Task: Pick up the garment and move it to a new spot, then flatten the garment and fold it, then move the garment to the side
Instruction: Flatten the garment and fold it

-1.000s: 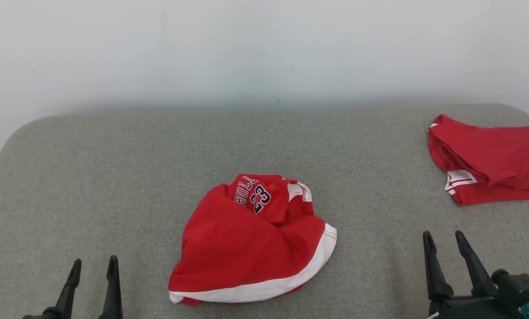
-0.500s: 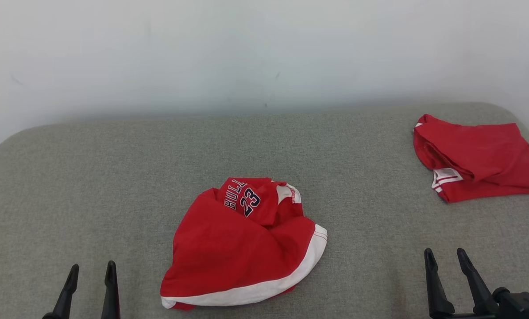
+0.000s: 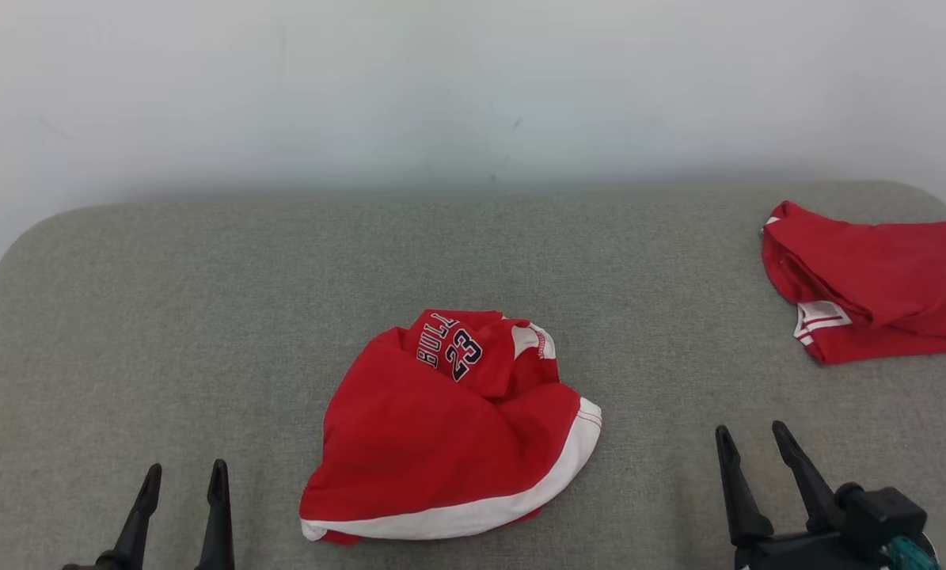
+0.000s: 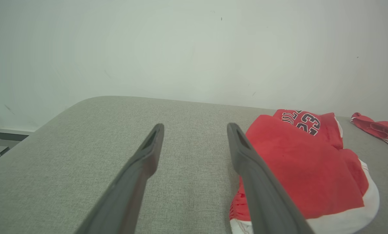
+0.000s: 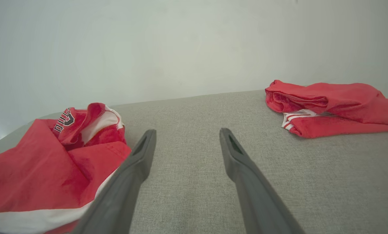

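A crumpled red garment [image 3: 441, 435] with a white hem and the number 23 lies in a heap at the middle of the grey padded table [image 3: 203, 301]. Low at the left, my left gripper [image 3: 185, 470] stands open and empty, apart from the heap. In the left wrist view the garment [image 4: 297, 162] lies to the right of my left gripper [image 4: 195, 127]. My right gripper [image 3: 752, 432] is open and empty at the lower right. Its own view has the garment [image 5: 44, 169] left of that right gripper [image 5: 187, 132].
A second red garment [image 3: 868, 277], folded, lies at the table's far right near the edge, also in the right wrist view [image 5: 330, 104]. A pale wall [image 3: 473, 87] rises right behind the table. Bare grey surface lies left of the heap.
The whole head picture shifted left and then back, so the camera moved. My right gripper stands a little further left than before. The garments lie as they did.
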{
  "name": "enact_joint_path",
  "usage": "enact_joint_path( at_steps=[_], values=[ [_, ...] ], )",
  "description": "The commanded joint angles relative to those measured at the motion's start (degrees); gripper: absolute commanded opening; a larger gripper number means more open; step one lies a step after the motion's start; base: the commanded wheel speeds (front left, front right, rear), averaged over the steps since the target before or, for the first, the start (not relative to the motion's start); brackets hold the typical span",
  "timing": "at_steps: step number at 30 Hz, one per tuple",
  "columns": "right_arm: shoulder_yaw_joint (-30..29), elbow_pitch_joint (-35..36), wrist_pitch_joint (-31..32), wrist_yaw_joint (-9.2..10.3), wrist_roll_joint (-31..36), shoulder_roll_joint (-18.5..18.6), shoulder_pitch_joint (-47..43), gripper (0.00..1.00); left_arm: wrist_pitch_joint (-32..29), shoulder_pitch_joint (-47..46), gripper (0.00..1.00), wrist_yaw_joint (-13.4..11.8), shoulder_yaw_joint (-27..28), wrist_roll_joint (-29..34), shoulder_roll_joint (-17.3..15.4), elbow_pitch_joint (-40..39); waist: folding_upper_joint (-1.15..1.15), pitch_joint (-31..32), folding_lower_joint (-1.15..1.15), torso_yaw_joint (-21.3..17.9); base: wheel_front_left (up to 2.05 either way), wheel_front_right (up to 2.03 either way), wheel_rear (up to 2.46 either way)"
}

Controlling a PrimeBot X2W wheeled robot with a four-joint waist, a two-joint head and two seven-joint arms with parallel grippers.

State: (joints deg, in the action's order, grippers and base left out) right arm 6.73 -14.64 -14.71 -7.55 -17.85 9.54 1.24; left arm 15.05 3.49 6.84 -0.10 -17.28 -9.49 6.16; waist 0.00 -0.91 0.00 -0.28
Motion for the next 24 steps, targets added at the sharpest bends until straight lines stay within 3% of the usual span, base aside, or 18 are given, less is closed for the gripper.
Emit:
enact_joint_path(
  at_steps=[1,10,24],
  values=[
    [0.9,-0.8,0.0,0.16,-0.9,0.4,2.3,1.00,0.2,-0.7,1.00,0.1,-0.3,0.3,0.2,0.1,0.00,-0.7,0.00,1.2,0.00,0.00,0.00],
    [6.8,-9.8,2.7,0.16,-2.1,2.3,12.0,1.00,0.2,-3.6,1.00,0.2,-2.6,0.6,1.0,1.5,0.00,-2.5,0.00,5.6,0.00,0.00,0.00],
    [11.4,-28.6,3.4,0.16,-5.3,1.2,20.3,1.00,0.2,-7.0,1.00,0.5,-4.6,0.5,2.0,3.5,0.00,-5.1,0.00,11.8,0.00,0.00,0.00]
  ],
)
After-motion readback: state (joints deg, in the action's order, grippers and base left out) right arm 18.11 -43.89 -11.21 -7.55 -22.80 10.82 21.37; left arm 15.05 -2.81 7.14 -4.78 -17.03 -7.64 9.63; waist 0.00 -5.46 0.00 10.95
